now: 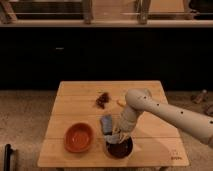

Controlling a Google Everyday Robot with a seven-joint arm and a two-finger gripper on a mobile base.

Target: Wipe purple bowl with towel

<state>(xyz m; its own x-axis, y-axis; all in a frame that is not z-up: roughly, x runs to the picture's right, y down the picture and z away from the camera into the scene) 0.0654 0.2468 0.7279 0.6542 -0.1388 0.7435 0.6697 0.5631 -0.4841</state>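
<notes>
The purple bowl point(120, 148) sits near the front edge of the wooden table point(150, 95), dark inside. My gripper point(116, 136) hangs at the bowl's far left rim, at the end of the white arm point(165, 112) that comes in from the right. A grey-blue towel point(106, 123) is bunched at the gripper, just above and left of the bowl. The gripper's lower part hides part of the bowl's rim.
An orange bowl point(79, 137) stands on the table left of the purple bowl. A small dark reddish-brown object point(103, 99) lies near the table's middle back. A small orange item point(120, 103) shows beside the arm. Dark cabinets run behind the table.
</notes>
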